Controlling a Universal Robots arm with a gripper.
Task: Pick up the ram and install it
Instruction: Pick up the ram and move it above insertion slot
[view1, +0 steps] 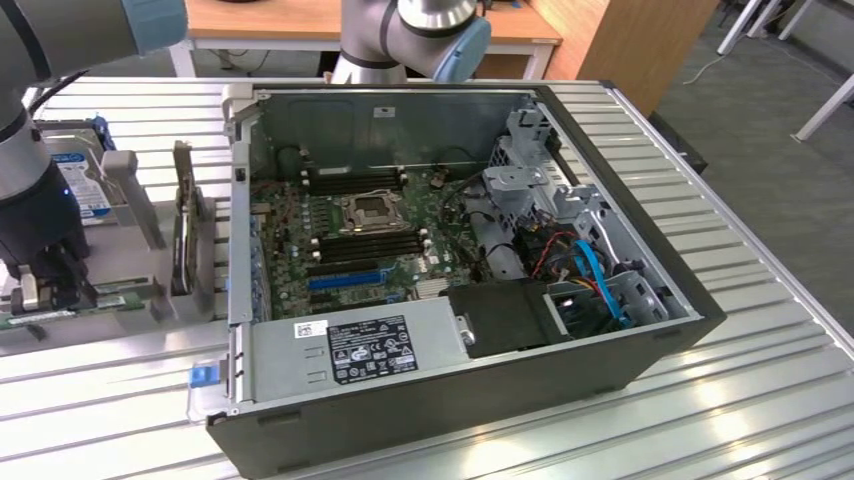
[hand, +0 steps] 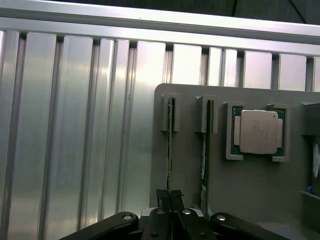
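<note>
Progress sits at the grasp — nothing is installed yet. In the wrist view the pincer (hand: 170, 194) has its fingers pressed nearly together on the thin edge of the ram (hand: 169, 145). The ram is a narrow green stick standing on edge in a grey slotted holder (hand: 260, 195) on the ribbed metal worktop (hand: 65, 125). Its far end sits between the holder's end clips, so by my reading it is gripped but not lifted out. A second stick (hand: 205, 145) stands just beside it in the neighbouring slot, and a processor (hand: 257, 131) lies in a square pocket further along.

What is left is the whole carry and the seating. In the exterior view the open computer case (view1: 467, 420) lies on the worktop to the exterior view's right of the holder. The long black memory slots (view1: 354, 245) on its motherboard look bare, though they are too small to be sure.

The wrist view gives the grip itself — which stick, and how the fingers close on it. The exterior view gives the arm (view1: 20, 150) reaching down at the exterior view's left edge, well apart from the slots, with an upright dark card (view1: 187, 230) between holder and case.
</note>
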